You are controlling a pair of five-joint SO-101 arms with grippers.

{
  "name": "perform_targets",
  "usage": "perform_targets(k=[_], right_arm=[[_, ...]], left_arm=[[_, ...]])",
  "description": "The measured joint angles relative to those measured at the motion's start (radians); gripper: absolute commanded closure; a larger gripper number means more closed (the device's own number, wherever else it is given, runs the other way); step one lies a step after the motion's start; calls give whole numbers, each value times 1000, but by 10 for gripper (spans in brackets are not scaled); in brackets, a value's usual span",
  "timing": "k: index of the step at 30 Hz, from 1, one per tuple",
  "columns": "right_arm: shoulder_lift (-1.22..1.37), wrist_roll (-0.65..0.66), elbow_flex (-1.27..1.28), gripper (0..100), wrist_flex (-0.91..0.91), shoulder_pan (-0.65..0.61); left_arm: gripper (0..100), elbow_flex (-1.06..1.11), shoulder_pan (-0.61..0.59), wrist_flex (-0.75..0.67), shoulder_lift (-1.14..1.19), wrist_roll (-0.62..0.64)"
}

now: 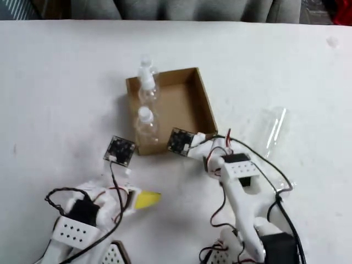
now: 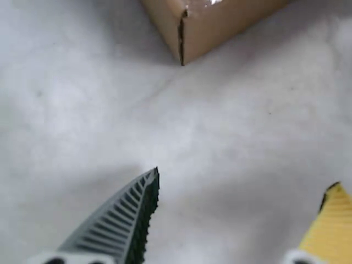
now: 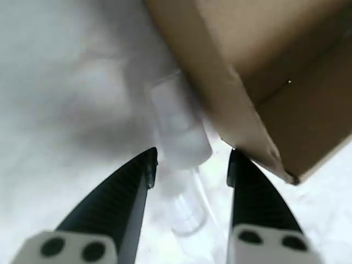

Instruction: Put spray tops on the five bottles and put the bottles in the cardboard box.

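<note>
While agape, right claw (image 3: 193,160) astride bottle (image 3: 179,127)

Bright, seemingly overhead light; soft faint shadows.

cardboard box (image 1: 182,104) blocks fwd, table (image 1: 66,82) free L

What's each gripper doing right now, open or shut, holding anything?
Left gripper: open, holding nothing.
Right gripper: open, straddling a small clear plastic bottle lying beside the brown cardboard box, not gripping it.
</note>
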Motion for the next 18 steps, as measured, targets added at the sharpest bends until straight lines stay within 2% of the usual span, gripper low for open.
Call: perform_targets(k=[5,9,11,18], right_arm=[[83,0,-5,848,-58,0],[106,2,-21,990,-63,0],[106,3,-29,967,-63,0],[107,5,-34,982,-66,-2]], left_arm=[[593,0,0,0,0,0],[593,0,0,0,0,0],[593,0,0,0,0,0],[593,0,0,0,0,0]])
